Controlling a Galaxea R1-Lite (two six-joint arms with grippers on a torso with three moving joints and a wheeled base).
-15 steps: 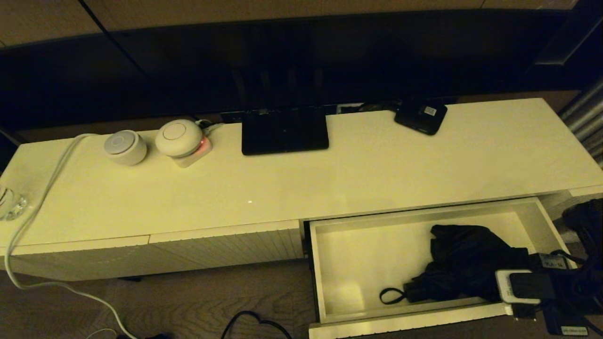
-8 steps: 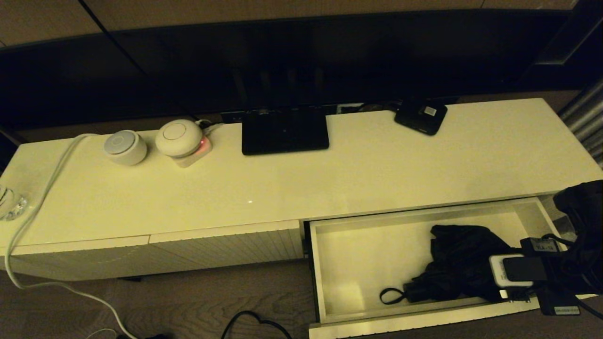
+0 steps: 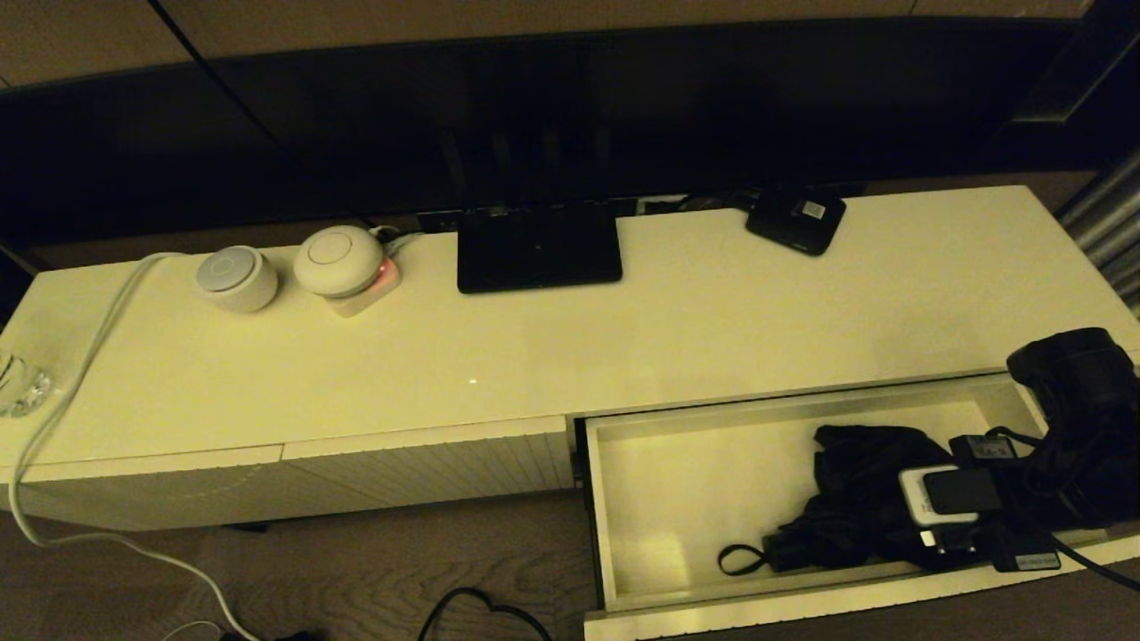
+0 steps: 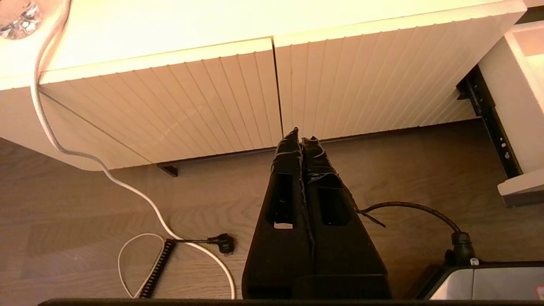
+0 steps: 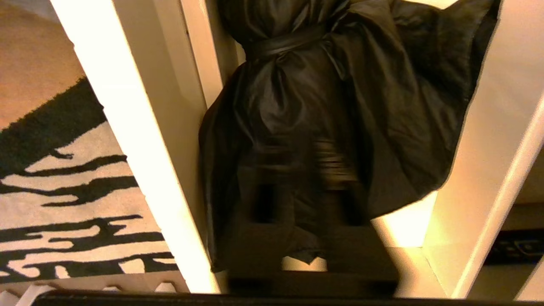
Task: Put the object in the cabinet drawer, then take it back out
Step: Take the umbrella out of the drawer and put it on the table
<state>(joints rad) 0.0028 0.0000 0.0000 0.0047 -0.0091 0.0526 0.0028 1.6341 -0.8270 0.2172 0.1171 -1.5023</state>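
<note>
Scanning from the left, we see our left gripper (image 4: 301, 138) parked low over the floor before the closed ribbed fronts (image 4: 204, 93), fingers pressed together on nothing. Further right, the drawer (image 3: 712, 601) stands open with the umbrella (image 3: 859, 494) lying in its right half. Our right gripper (image 5: 306, 187) has slid leftward and farther in over the last second, down onto the canopy; whether its fingers pinch the fabric we cannot tell. We judge the take-out grasp is beginning.

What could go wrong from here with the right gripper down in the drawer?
The right gripper sits among the umbrella's loose canopy, so it may pinch only fabric and let the umbrella sag or slip. The umbrella lies against the drawer's front wall; fabric or the wrist loop could snag there on lifting.
</note>
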